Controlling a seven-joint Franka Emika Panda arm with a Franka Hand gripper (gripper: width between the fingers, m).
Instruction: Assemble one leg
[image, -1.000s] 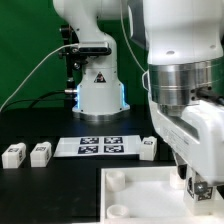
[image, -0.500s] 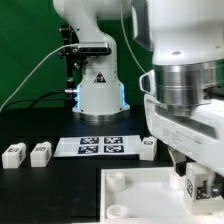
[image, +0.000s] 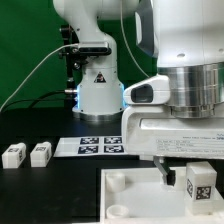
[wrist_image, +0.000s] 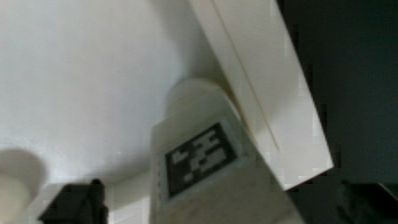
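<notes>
Black table (image: 30, 185), two spare legs (image: 27, 154), marker board (image: 95, 147), gripper (image: 185, 180) hiding part

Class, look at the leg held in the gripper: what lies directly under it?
Under the leg lies the large white board, near a corner; the wrist view shows a round socket right behind the leg. Whether its lower end touches is hidden.

The leg (image: 197, 184) is white with a black-and-white square tag; in the wrist view the same leg (wrist_image: 217, 160) shows its checkered tag against the white board (wrist_image: 89, 90). Two more white legs (image: 13, 154) (image: 40, 153) at 9 o'clock carry like tags. The marker board (image: 97, 147) is white with black tags. The desk (image: 50, 190) is black, the backdrop (image: 25, 50) green, the arm (image: 185, 40) white.
</notes>
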